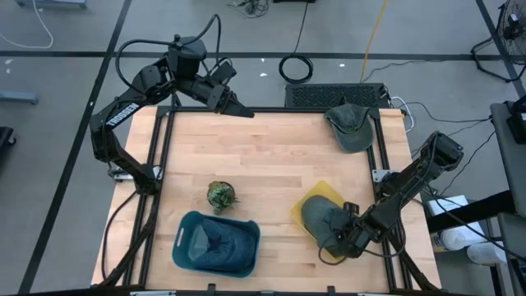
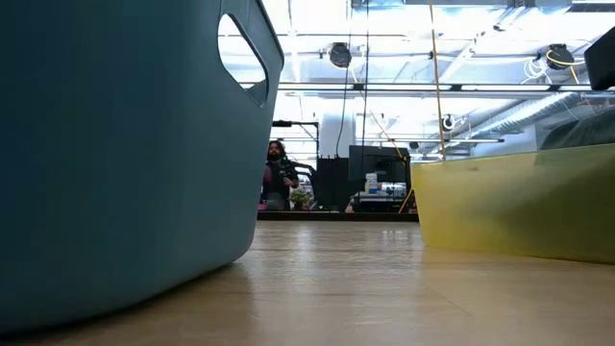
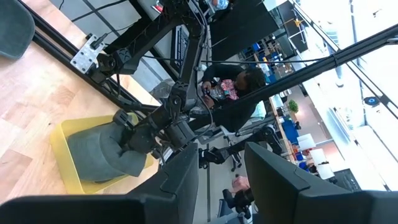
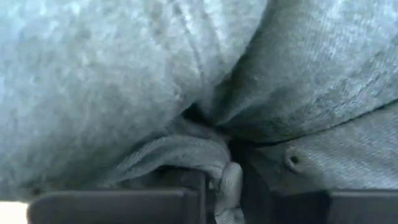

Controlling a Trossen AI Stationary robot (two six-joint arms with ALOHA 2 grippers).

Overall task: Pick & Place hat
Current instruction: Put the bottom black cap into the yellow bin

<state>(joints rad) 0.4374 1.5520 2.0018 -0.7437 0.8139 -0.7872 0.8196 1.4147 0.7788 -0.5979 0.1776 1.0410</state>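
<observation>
High view shows the right gripper (image 1: 347,233) at a grey hat (image 1: 322,220) on the yellow tray (image 1: 322,191) — fabric pinched between its fingers, likely the placing spot. Left gripper (image 1: 238,108) waits at the far edge, jaws slightly apart, empty.

Grey-green hat (image 1: 323,220) sits crumpled in the yellow bin (image 1: 327,192).

Lighting: bright, even overhead. Glare: ceiling lights (image 2: 338,53), low view. Blur: near blue bin (image 2: 115,154). Right wrist view: soft, dim grey fabric (image 4: 186,81).
</observation>
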